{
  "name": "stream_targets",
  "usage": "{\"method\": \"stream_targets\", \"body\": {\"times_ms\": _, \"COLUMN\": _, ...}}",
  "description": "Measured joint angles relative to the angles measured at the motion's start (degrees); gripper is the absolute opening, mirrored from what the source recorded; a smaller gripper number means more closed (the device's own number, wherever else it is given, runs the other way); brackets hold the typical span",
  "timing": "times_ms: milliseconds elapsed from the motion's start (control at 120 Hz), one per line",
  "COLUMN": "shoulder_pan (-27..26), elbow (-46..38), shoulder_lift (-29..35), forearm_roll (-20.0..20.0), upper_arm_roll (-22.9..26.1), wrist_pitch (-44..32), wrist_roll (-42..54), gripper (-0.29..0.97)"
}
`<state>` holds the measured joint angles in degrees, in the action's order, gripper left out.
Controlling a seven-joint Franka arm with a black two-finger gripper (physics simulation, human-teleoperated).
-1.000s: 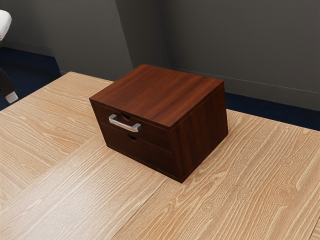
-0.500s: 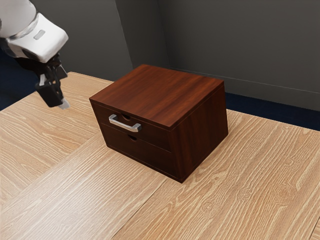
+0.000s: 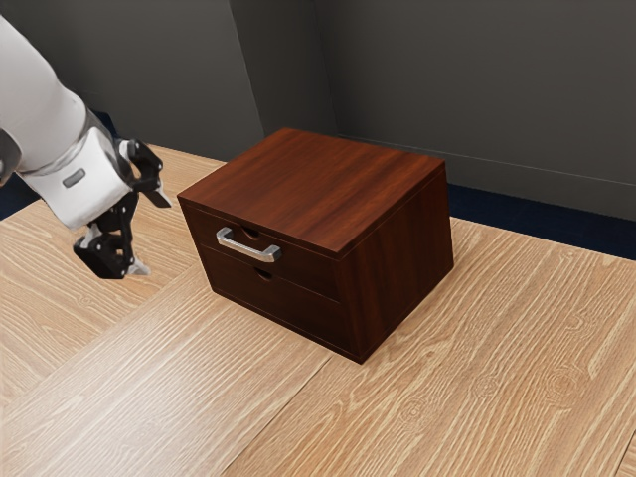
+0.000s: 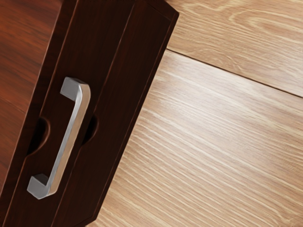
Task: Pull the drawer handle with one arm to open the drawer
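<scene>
A dark red-brown wooden cabinet [image 3: 318, 189] with two drawers stands in the middle of the table. The top drawer [image 3: 298, 260] carries a silver bar handle [image 3: 248, 244] and sits flush with the cabinet front. My gripper [image 3: 111, 254] hangs low over the table toward the exterior view's left of the cabinet front, well apart from the handle, open and holding nothing. In the wrist view the handle [image 4: 64, 137] lies ahead of my hand on the dark drawer front [image 4: 102, 94].
The lower drawer [image 3: 273, 298] has a small notch and no handle. The light wooden table [image 3: 199, 397] spreads wide in front of the cabinet. Dark grey walls [image 3: 477, 79] stand behind, beyond the table's far edge.
My arm has swung in from the exterior view's left edge, then come down and toward the cabinet front. The cabinet and its drawers have not moved.
</scene>
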<state>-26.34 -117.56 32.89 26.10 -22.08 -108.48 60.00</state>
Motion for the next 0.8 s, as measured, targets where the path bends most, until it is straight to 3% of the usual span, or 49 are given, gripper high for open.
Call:
{"method": "stream_targets", "body": {"times_ms": 167, "shoulder_pan": 1.37, "elbow": -3.85, "shoulder_lift": 2.18, "forearm_roll": 1.48, "upper_arm_roll": 0.10, "wrist_pitch": -3.93, "wrist_roll": 3.98, "gripper": 0.68}}
{"method": "stream_targets", "body": {"times_ms": 375, "shoulder_pan": 2.89, "elbow": -4.88, "shoulder_lift": 3.01, "forearm_roll": -0.42, "upper_arm_roll": 0.39, "wrist_pitch": -3.55, "wrist_roll": 7.56, "gripper": 0.68}}
{"method": "stream_targets", "body": {"times_ms": 800, "shoulder_pan": 3.19, "elbow": -12.68, "shoulder_lift": 5.80, "forearm_roll": 0.09, "upper_arm_roll": -0.63, "wrist_pitch": -8.50, "wrist_roll": 16.57, "gripper": 0.68}}
